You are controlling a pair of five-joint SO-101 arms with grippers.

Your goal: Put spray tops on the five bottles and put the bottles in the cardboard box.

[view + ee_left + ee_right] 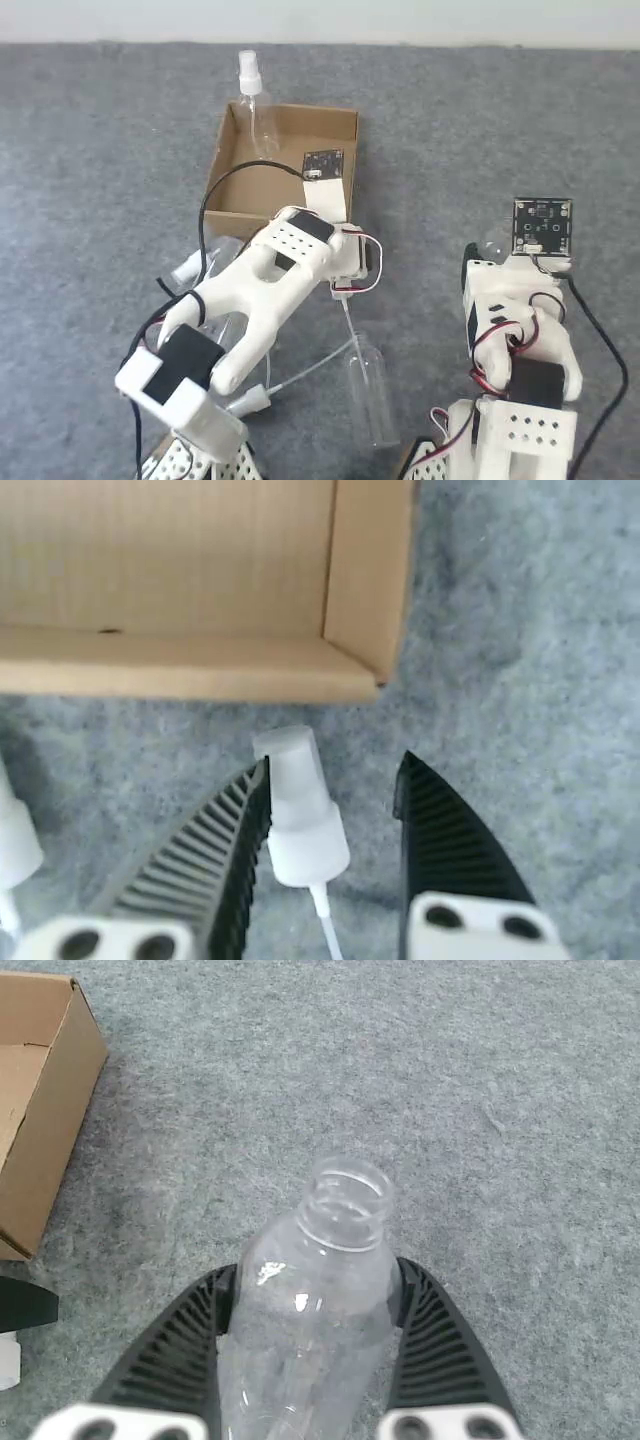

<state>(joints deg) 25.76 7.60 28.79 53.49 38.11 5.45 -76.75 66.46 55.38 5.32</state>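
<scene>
A white spray top (300,820) with its thin tube lies on the grey carpet between the fingers of my left gripper (335,762), which is open; the top rests against one finger and stands clear of the other. It lies just outside the near corner of the cardboard box (200,665). My right gripper (318,1270) is shut on a clear bottle (320,1290) whose neck is bare, out to the right of the box (40,1110). One bottle with a spray top (250,100) stands in the box's far corner (345,150).
Another clear bottle (370,395) lies on the carpet between the two arms. Loose spray tops (190,268) (250,400) and more clear bottles lie beside and under the left arm (270,290). A further spray top (15,840) sits close to the left gripper.
</scene>
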